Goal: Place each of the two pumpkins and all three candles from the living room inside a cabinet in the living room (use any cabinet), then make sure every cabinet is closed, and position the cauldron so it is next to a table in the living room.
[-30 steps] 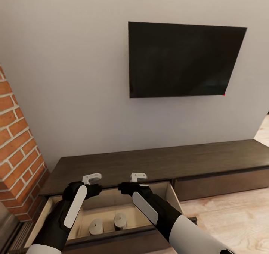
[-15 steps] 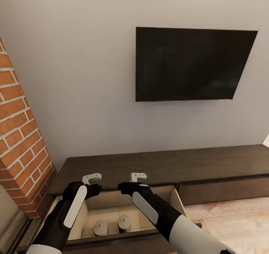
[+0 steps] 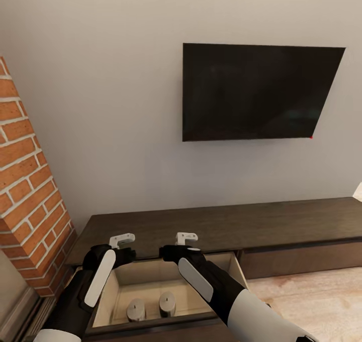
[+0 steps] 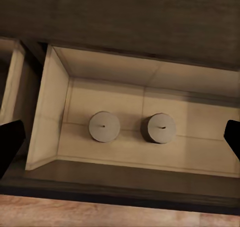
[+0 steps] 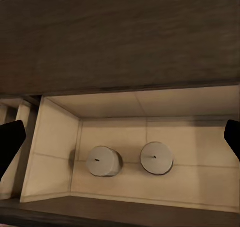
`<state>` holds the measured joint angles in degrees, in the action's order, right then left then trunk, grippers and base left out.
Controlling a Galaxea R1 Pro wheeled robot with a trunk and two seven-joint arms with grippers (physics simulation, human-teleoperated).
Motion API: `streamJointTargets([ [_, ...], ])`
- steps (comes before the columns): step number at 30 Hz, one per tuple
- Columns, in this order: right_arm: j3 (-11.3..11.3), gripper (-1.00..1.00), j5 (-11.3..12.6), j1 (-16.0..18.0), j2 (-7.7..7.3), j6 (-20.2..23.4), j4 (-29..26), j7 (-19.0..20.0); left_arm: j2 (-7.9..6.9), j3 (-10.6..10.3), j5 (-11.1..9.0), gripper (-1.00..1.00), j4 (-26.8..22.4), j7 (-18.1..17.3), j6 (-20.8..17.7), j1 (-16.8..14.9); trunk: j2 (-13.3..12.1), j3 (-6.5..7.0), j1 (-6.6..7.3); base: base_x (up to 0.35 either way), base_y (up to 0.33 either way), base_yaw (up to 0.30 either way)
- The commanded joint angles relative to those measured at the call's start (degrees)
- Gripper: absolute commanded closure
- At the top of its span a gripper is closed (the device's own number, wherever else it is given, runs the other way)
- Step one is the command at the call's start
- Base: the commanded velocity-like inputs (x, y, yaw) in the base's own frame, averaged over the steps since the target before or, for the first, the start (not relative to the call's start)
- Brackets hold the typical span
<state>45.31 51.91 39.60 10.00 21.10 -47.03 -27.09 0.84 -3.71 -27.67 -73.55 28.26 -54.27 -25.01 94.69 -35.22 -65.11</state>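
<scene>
Cabinet (image 3: pixel 281 224): right end cut off by head view's edge. Open drawer (image 3: pixel 151 276): front corners hidden behind both forearms.

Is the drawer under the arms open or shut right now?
Open: the drawer is pulled out of the cabinet, showing its pale interior and two candles standing inside.

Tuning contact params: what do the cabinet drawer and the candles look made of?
Cabinet: dark brown matte wood, visible grain. Open drawer interior: pale, smooth wood-like panels with seams. Candles: pale grey, matte, likely wax; small dark wick dots on top.
</scene>
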Motion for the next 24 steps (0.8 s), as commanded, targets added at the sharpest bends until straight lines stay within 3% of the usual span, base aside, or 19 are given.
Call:
streamJointTargets([
  [1, 0.05, -1.0, 0.32, 0.07, 0.0, 0.24, -0.02, -0.51, -0.19, 0.11, -0.63, -1.0, -0.04, 0.58, -0.1, -0.04, -0.38, 0.12, 0.23, 0.0, 0.0, 0.0],
  [3, -0.06, -1.0, 0.31, 0.08, 0.0, 0.66, 0.04, -0.74, -0.55, 1.73, -0.63, -1.0, -0.01, 0.49, -0.11, -0.04, -1.19, 0.48, 0.67, 0.0, 0.0, 0.0],
  [6, -0.4, -1.0, 0.03, 0.05, 0.0, 1.43, -0.07, -1.77, -1.18, 6.45, -0.79, -1.0, 0.58, 0.09, -0.25, -0.04, -2.39, 1.02, 1.33, 0.0, 0.0, 0.0],
  [9, -0.43, -1.0, -0.04, 0.04, 0.0, 2.79, -1.88, -5.35, -2.24, 8.11, -0.8, -1.0, 1.85, 0.05, -0.25, 0.01, -3.59, 1.56, 1.99, 0.0, 0.0, 0.0],
  [16, -0.32, -1.0, 0.19, -0.75, -0.99, 4.31, -9.28, -8.57, -4.18, 8.56, 0.02, -1.0, 12.2, -0.11, 0.76, 0.14, -6.4, 2.82, 3.52, 0.0, 0.0, 0.0],
  [20, -0.31, -1.0, -0.04, -2.86, -1.87, 4.12, -9.83, -8.76, -4.32, 8.38, 0.1, -1.0, 17.28, -0.19, 4.94, 0.34, -8.0, 3.53, 4.4, 0.0, 0.0, 0.0],
  [24, -0.25, -1.0, 0.22, -4.82, -4.02, 3.78, -9.33, -8.81, -4.29, 7.84, 0.03, -1.0, 22.49, -0.22, 9.62, 0.39, -9.61, 4.25, 5.28, 0.0, 0.0, 0.0],
])
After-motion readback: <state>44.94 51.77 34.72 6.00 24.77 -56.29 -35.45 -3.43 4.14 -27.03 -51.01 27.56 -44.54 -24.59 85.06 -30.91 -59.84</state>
